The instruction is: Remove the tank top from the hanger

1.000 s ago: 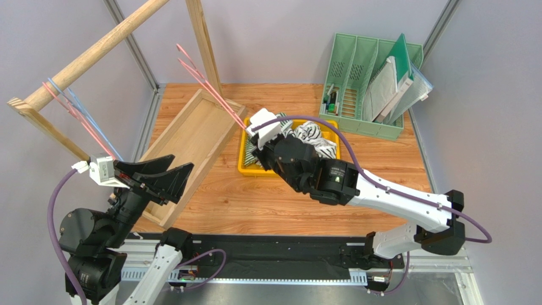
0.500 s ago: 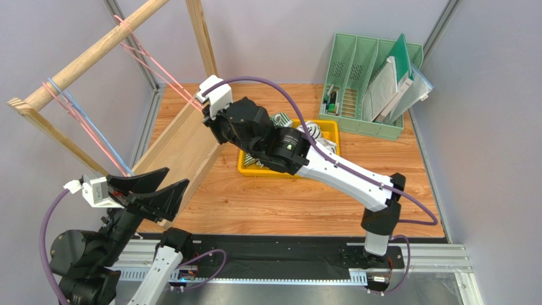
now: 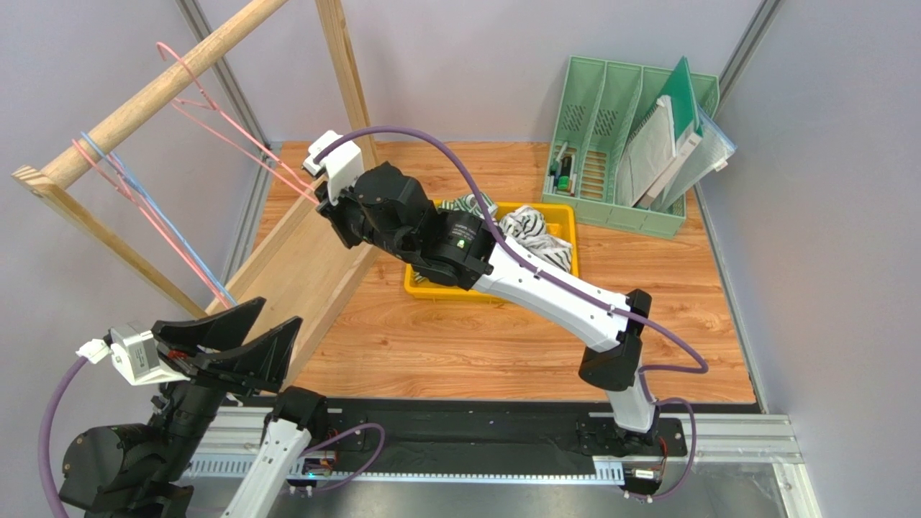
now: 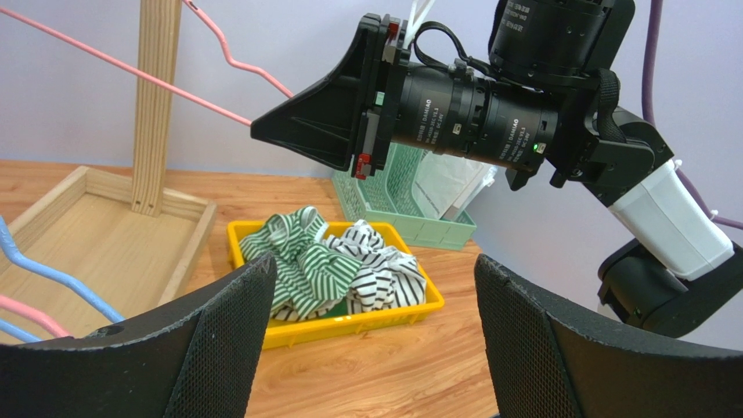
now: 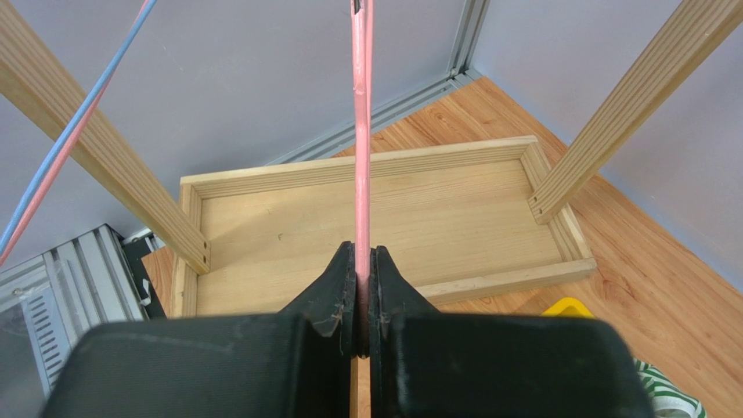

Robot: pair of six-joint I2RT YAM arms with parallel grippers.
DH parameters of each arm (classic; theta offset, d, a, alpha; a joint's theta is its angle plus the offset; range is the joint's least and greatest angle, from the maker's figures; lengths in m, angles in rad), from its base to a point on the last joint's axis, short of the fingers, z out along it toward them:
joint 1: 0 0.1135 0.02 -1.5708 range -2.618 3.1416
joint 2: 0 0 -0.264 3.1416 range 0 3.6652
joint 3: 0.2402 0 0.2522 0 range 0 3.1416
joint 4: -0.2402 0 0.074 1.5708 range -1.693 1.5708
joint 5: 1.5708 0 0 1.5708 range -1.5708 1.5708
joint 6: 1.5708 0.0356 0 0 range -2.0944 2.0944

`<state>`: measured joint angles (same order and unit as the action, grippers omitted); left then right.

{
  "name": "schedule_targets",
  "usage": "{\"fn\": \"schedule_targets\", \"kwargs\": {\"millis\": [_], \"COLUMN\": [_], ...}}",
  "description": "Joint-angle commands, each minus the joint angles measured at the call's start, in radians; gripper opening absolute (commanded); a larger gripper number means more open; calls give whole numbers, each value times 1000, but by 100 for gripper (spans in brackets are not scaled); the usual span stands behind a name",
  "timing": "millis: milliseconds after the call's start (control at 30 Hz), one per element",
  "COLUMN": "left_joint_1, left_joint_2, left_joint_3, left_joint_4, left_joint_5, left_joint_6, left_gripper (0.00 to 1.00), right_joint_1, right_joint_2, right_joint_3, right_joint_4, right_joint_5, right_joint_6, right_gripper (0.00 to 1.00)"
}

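Jaws of the right gripper (image 5: 362, 261) are clamped on the thin wire of the pink hanger (image 5: 360, 131), which reaches up and left from them towards the wooden rail (image 3: 141, 103). That wire is bare. The tank top (image 4: 301, 261) looks to be off it and lying in the striped heap (image 4: 384, 270) in the yellow tray (image 4: 366, 318), mid-desk, though I cannot tell which piece of the heap it is. So the removal itself looks done, and what remains, as I judge it, is putting the hanger away.

The hanger's hook is up at the rail, but I cannot tell whether it is seated over it. That is the main risk. If the jaws let go before the hook has caught, the hanger would fall into the wooden base frame (image 5: 436, 226) below. The wire is also thin and smooth, so it could twist in the grip and tip the hook off line.

Jaws of the left gripper (image 4: 371, 266) stand wide open and empty at the near left of the desk (image 3: 486, 345), well apart from the hanger.
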<state>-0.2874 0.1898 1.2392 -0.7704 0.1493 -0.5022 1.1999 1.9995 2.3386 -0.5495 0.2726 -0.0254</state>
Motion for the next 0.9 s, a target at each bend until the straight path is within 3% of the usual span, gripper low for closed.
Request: {"fn": "schedule_targets", "kwargs": {"millis": [0, 467, 567, 600, 733, 867], "left_joint_1": [-1, -1, -1, -1, -1, -1], "left_joint_2": [-9, 8, 28, 33, 63, 92], "left_joint_3": [19, 14, 16, 17, 14, 16], "left_joint_4": [-15, -4, -1, -1, 25, 36], "left_joint_5": [-14, 25, 53, 62, 96, 119], "left_joint_6": [19, 4, 5, 5, 4, 2], "left_gripper": [88, 88, 88, 88, 88, 88], "right_joint_1": [-5, -106, -115, -117, -117, -117], "right_joint_2": [8, 5, 5, 5, -11, -91], "right_joint_3": [31, -7, -15, -15, -35, -105], "right_joint_4": [11, -36, -46, -49, -64, -49], "right_joint_5": [-6, -130, -168, -177, -177, -145], "right_joint_6": [19, 110, 111, 110, 104, 99], "right_gripper": [0, 0, 4, 9, 53, 79]}}
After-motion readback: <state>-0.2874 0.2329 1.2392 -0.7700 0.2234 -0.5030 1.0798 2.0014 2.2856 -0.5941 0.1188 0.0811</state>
